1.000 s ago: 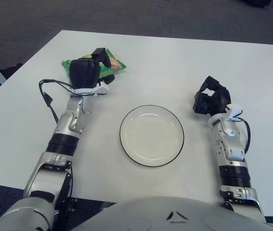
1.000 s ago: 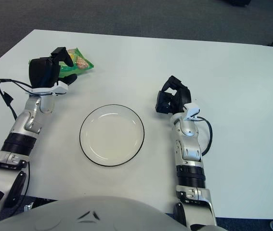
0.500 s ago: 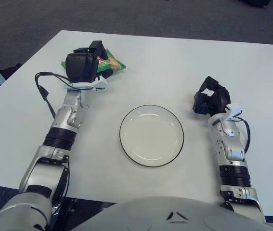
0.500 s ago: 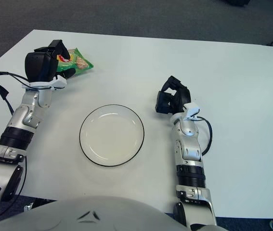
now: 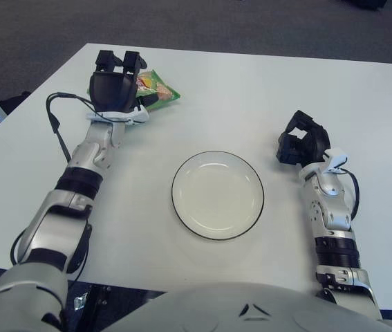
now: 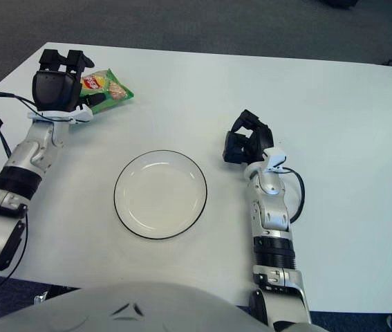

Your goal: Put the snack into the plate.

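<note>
A green snack bag [image 5: 157, 86] lies flat on the white table at the far left. My left hand [image 5: 116, 81] hovers at the bag's left end, covering part of it, with the fingers spread and nothing held. A white plate [image 5: 218, 194] with a dark rim sits in the middle of the table, with nothing on it. My right hand [image 5: 302, 141] shows to the right of the plate, its fingers curled and holding nothing.
The table's [image 5: 265, 97] far edge runs just behind the snack bag, and its left edge slants close to my left arm. A black cable [image 5: 56, 124] loops off the left forearm. Dark carpet [image 5: 202, 24] lies beyond the table.
My left hand has moved away from me and to the left, up to the snack bag's left end, and its fingers have spread. The right arm has stayed still.
</note>
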